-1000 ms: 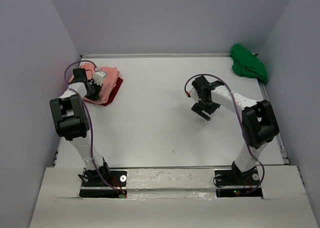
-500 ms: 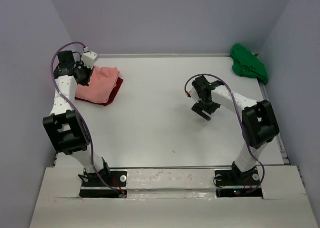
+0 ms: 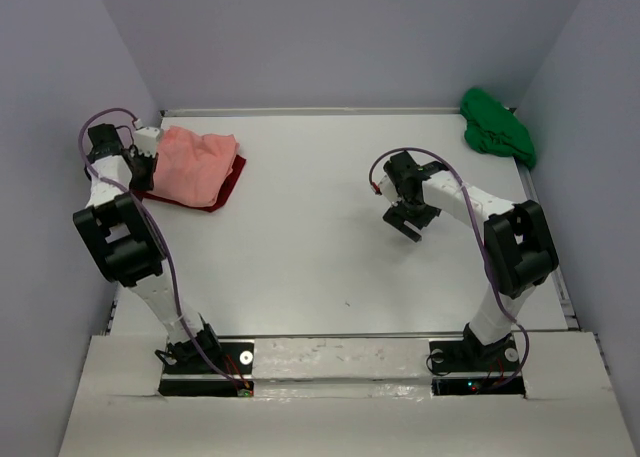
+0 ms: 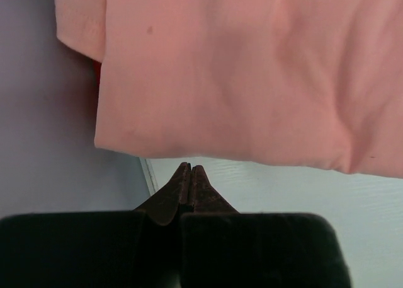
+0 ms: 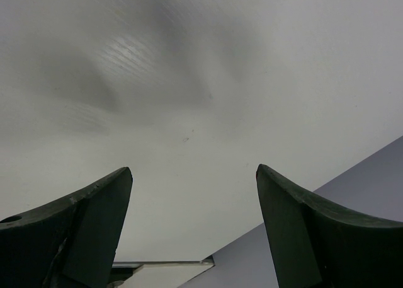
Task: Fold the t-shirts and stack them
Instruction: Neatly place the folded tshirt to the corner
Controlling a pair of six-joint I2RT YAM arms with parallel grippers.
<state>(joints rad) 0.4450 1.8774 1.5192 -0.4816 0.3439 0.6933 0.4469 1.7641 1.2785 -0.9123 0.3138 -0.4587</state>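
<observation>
Hovering left gripper (image 4: pixel 190 169), jaws pressed together, by pink shirt (image 3: pixel 195 165) atop red shirt (image 3: pixel 233 185) | right gripper (image 5: pixel 194 181) spread, likely for green shirt (image 3: pixel 497 127)

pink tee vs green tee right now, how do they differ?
The pink t-shirt lies folded flat; the green t-shirt is a crumpled heap. Pink sits on the deep red t-shirt at far left; green lies alone in the far right corner. Both are plain, single-colour cloth.
</observation>
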